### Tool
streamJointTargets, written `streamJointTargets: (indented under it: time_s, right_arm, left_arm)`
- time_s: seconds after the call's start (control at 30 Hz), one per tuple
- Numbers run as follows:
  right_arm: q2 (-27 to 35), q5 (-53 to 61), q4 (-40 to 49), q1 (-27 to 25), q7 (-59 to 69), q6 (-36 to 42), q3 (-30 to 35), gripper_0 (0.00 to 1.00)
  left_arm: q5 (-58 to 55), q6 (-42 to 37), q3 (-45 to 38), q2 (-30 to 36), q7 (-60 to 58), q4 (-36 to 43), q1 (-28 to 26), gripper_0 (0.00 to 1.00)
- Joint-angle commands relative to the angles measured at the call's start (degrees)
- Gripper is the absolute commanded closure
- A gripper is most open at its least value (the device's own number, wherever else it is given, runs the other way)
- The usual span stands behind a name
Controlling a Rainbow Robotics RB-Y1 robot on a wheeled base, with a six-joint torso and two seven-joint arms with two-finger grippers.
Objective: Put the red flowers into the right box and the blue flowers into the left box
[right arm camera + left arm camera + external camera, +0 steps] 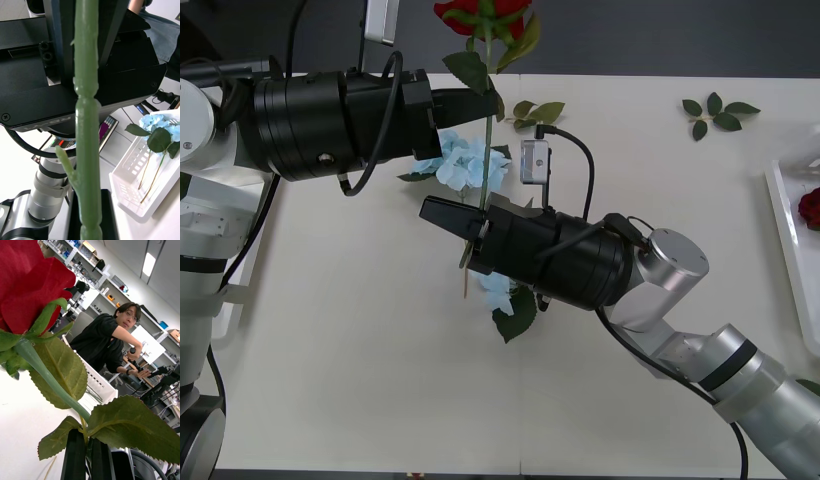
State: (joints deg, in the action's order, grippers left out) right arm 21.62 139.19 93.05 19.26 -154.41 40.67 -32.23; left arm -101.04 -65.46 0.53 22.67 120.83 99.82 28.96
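A red flower (482, 14) stands upright above the table, its stem (485, 160) held by both grippers. My left gripper (485, 102) is shut on the stem just under the upper leaves; in the left wrist view its black fingers (75, 455) pinch the stem below the red head (26, 285). My right gripper (450, 218) is shut on the stem lower down, and that stem (87, 131) runs up the right wrist view. Blue flowers (470, 165) lie on the table beneath the arms. The left box (129, 187) holds blue flowers (159, 125). The right box (788, 240) holds a red flower (810, 206).
Loose green leaf sprigs (718, 110) lie at the back right, and another sprig (537, 110) lies near the left gripper. The pale table (360, 350) is open in front. A slotted white box (98, 385) sits beyond the rose in the left wrist view.
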Motion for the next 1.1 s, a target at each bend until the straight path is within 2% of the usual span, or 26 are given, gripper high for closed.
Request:
streamJointTargets:
  time_s: [0.03, 0.2, 0.23, 0.27, 0.33, 0.5, 0.7, 0.87, 1.1]
  right_arm:
    - [1.32, 0.38, 2.05, 0.87, -0.59, 0.11, -0.38, 1.00]
    - [1.94, 0.64, 2.05, 0.87, -0.59, 0.11, -0.29, 1.00]
    - [2.11, 0.82, 2.05, 0.96, -0.59, 0.11, -0.29, 1.00]
    - [2.29, 0.90, 1.96, 0.96, -0.59, 0.11, -0.21, 1.00]
    - [2.73, 1.26, 1.96, 1.13, -0.59, 0.11, -0.21, 1.00]
    - [3.78, 1.87, 2.05, 1.39, -0.59, 0.02, -0.03, 1.00]
    - [7.91, 3.89, 2.05, 2.63, -0.59, 0.28, 0.50, 1.00]
    - [15.47, 8.37, 2.05, 3.24, -0.59, 2.57, 2.17, 1.00]
    - [29.62, 13.38, 1.96, 3.33, -0.59, 4.85, 3.22, 1.00]
  left_arm:
    - [-0.30, 0.34, 0.17, -0.08, 4.23, 0.82, 1.54, 1.00]
    - [-0.30, 0.34, 0.17, -0.08, 4.23, 0.82, 1.54, 1.00]
    - [-0.30, 0.34, 0.17, -0.08, 4.23, 0.82, 1.54, 0.85]
    - [-0.30, 0.34, 0.17, -0.08, 4.23, 0.82, 1.54, 0.36]
    - [-0.30, 0.34, 0.17, -0.08, 4.23, 0.82, 1.54, 0.00]
    - [-0.30, 0.34, 0.17, -0.08, 4.23, 0.82, 1.54, 0.00]
    - [-0.30, 0.34, 0.17, -0.08, 4.23, 0.82, 1.54, 0.00]
    - [-0.30, 0.34, 0.17, -0.08, 4.23, 0.82, 1.54, 0.00]
    - [0.23, 1.65, 1.40, 0.97, 4.94, 0.55, 0.75, 0.00]
